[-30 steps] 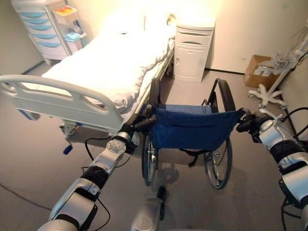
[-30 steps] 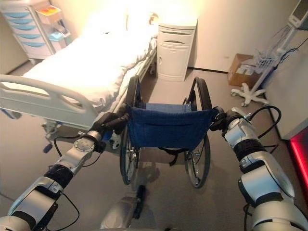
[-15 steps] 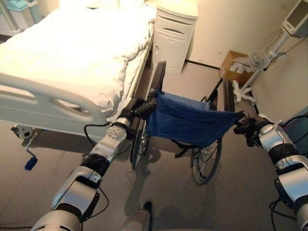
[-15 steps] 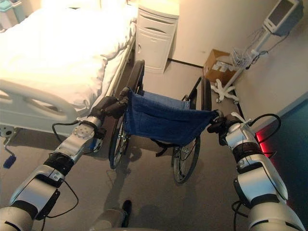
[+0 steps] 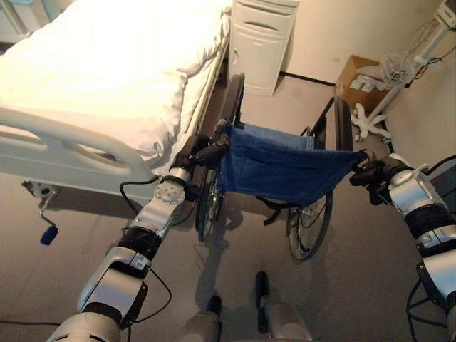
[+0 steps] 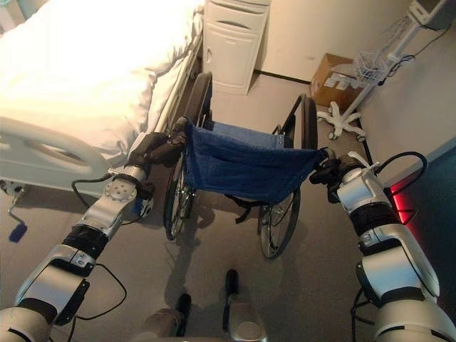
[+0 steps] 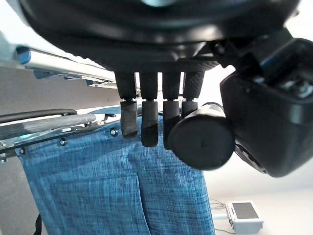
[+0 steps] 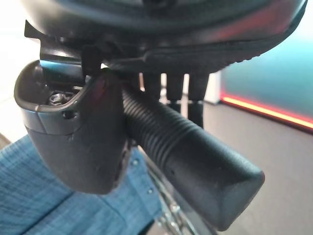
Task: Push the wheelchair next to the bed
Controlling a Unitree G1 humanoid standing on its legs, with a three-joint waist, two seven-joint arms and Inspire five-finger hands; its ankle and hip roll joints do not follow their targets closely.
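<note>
Each robot hand, left (image 5: 201, 152) and right (image 5: 368, 174), grips a wheelchair (image 5: 279, 169) handle; the bed (image 5: 107, 78) edge lies at 10 o'clock, with open floor (image 5: 356, 249) at 3 o'clock.

A white bedside cabinet (image 5: 262, 43) stands against the wall, with a brown cardboard box (image 5: 358, 80) and a white wheeled stand (image 5: 388, 96) farther along.

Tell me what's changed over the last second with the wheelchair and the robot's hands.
The wheelchair has rolled forward along the side of the bed, toward the white cabinet; the camera followed it. Nothing was taken hold of or let go. The left hand and right hand stay curled round the push handles, and the bed, the cabinet and the cardboard box have stayed put.
</note>
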